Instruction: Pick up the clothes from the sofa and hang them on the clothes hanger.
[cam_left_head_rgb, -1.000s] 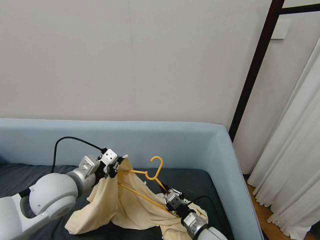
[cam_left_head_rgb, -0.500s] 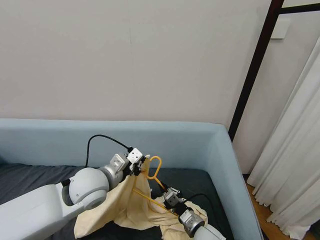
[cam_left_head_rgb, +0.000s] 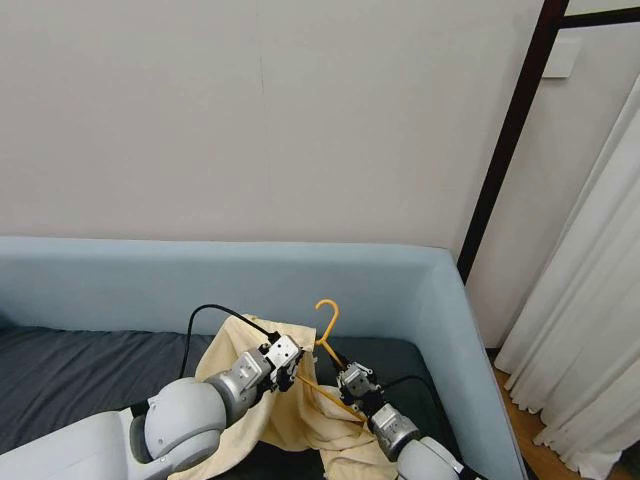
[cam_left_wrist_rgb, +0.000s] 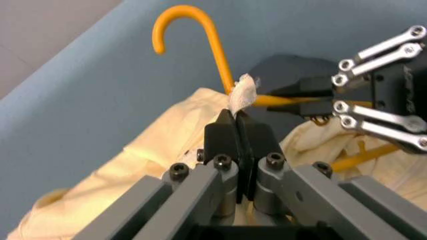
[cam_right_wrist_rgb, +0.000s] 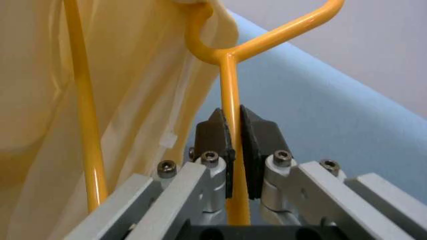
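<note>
Clothes (cam_left_head_rgb: 235, 375), head view: partly raised off sofa (cam_left_head_rgb: 120, 285), cream folds draped against one side of hanger (cam_left_head_rgb: 328, 318), remainder heaped on the cushion. Pinched at an edge by left gripper (cam_left_head_rgb: 290, 368), just beside hanger's neck; right gripper (cam_left_head_rgb: 352, 386) close alongside, low on the yellow wire. Judged roughly midway: lifted and brought to hanger, perhaps over one shoulder, not yet squared across both, nor hung up anywhere.

Left wrist view: left gripper (cam_left_wrist_rgb: 237, 117) closed tight on a pale scrap of clothes (cam_left_wrist_rgb: 133, 170), curved top of hanger (cam_left_wrist_rgb: 200, 30) just beyond; facing it, right gripper (cam_left_wrist_rgb: 287, 96) with tips on the yellow bar.

Right wrist view: right gripper (cam_right_wrist_rgb: 230, 125) clamped shut on stem of hanger (cam_right_wrist_rgb: 229, 75), just short of the fork; clothes (cam_right_wrist_rgb: 40, 75) hanging beside, touching the near wire arm.
</note>
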